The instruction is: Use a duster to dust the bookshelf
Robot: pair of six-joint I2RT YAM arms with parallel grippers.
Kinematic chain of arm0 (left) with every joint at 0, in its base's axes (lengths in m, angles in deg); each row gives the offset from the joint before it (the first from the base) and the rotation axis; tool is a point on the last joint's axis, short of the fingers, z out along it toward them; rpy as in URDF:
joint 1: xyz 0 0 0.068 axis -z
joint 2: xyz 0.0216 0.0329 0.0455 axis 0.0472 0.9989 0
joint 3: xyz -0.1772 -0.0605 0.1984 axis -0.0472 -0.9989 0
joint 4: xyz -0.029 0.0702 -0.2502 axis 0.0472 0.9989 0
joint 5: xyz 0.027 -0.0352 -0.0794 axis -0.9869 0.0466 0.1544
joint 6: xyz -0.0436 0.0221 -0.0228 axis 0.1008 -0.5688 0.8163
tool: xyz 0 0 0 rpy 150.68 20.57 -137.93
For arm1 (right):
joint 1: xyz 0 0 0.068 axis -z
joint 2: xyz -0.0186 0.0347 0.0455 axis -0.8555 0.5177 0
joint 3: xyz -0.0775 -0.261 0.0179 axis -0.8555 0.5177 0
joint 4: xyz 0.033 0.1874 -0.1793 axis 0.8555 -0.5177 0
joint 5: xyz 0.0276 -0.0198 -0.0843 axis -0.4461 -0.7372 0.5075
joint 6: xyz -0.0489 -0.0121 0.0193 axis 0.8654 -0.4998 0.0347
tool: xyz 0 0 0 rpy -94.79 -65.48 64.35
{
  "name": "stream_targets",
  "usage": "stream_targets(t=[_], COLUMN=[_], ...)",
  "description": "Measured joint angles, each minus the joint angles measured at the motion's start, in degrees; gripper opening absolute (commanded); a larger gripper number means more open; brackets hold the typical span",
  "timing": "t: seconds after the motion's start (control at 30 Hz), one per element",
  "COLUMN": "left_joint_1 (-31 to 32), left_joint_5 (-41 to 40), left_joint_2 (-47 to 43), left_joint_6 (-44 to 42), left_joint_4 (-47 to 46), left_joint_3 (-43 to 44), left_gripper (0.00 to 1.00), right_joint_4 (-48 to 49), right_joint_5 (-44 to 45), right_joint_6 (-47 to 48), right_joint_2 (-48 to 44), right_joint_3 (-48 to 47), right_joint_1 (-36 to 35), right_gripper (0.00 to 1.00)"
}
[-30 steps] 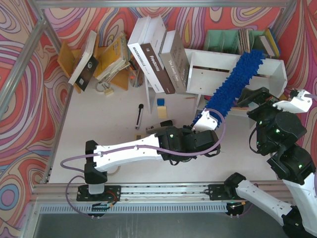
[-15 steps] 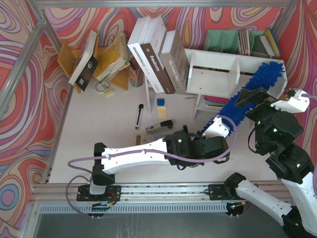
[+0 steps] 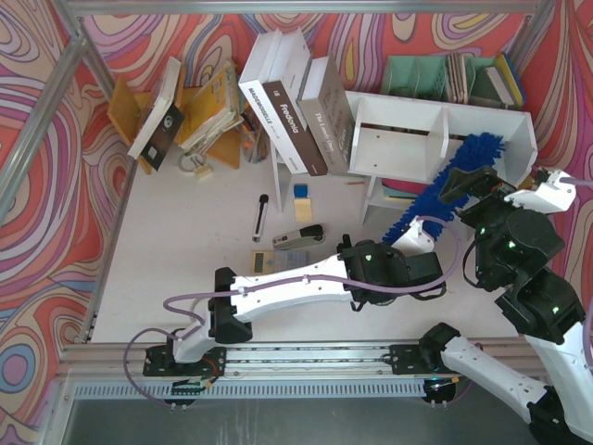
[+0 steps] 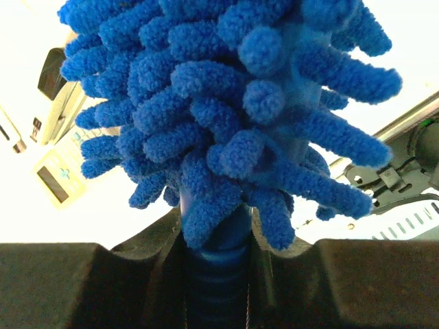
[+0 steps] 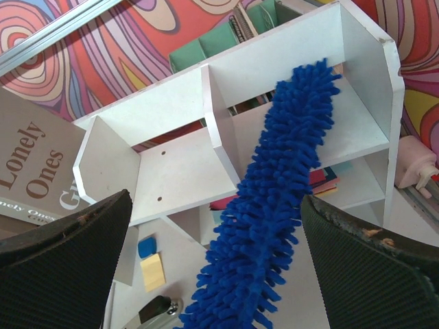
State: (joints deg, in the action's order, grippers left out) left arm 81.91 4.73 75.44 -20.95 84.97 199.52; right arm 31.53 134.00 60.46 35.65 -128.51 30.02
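Left claw (image 4: 218, 274): closed narrowly on the ribbed blue handle (image 4: 217, 301), which is pinched between its dark fingers (image 4: 82, 288) just below the bristles.
Duster (image 3: 445, 188): held slantwise from the left claw up into the right compartment, with its tip laid near the back wall, nearer the right end wall than the divider. Whether it presses on the board cannot be told.
Handling: judged to be light, with soft noodle bristles that give under touch around a stiffer core. The long head is likely to sway if swung fast.
Where to hold: the handle is best gripped; the fluff would squash and slip.
Bookshelf (image 5: 171, 164): white, with two compartments, stood on legs on the counter (image 3: 204, 213).
Right claw (image 5: 216, 253): spread wide with nothing held, poised before the shelf.
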Motion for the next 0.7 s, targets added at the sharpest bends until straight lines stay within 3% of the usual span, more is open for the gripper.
stream_targets(t=[0.23,0.53,0.7], left_joint_1=[0.0,1.8,1.5], left_joint_5=[-2.1,-3.1,-1.6], left_joint_2=[0.8,-1.1,-0.7], left_joint_6=[5.3,7.7,5.9], left_joint_4=[8.4,10.0,9.4], left_joint_3=[3.0,-0.4,2.0], left_gripper=[0.0,0.0,0.0], right_joint_4=[0.0,0.0,0.0], right_joint_5=[0.2,0.2,0.2], right_joint_6=[-0.4,-0.7,-1.0], right_joint_2=[-0.1,-0.1,-0.2], right_joint_3=[0.5,0.7,0.7], right_joint_1=[0.0,0.0,0.0], right_gripper=[0.99,0.99,0.99])
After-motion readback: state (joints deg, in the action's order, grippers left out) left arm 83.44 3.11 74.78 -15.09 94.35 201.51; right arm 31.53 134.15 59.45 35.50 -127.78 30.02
